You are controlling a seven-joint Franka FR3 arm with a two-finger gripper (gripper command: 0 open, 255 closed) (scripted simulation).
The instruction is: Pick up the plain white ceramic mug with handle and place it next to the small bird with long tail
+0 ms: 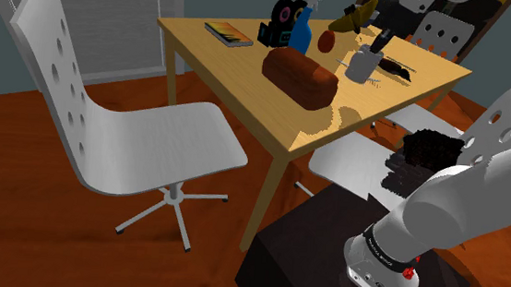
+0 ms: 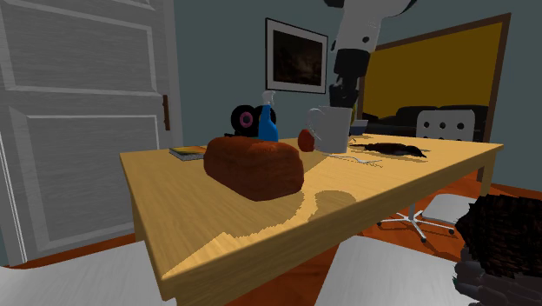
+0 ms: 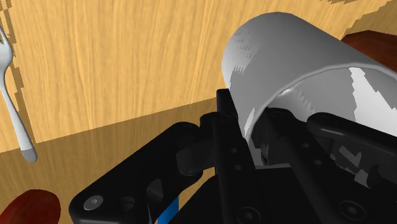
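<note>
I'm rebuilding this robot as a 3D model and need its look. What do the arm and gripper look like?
The arm is made of thick, rounded white links with smooth shells, joined by dark ring-shaped joints. A small red knob sits on its lowest white segment. The gripper is all black, blocky and angular, with two straight fingers and a round bolt head on its body.

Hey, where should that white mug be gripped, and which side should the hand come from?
Grip the white mug by its rim wall, coming down from above. It is upright with its mouth open to the top, so one finger fits inside and the other outside. The gripper looks clamped on the wall just that way.
</note>
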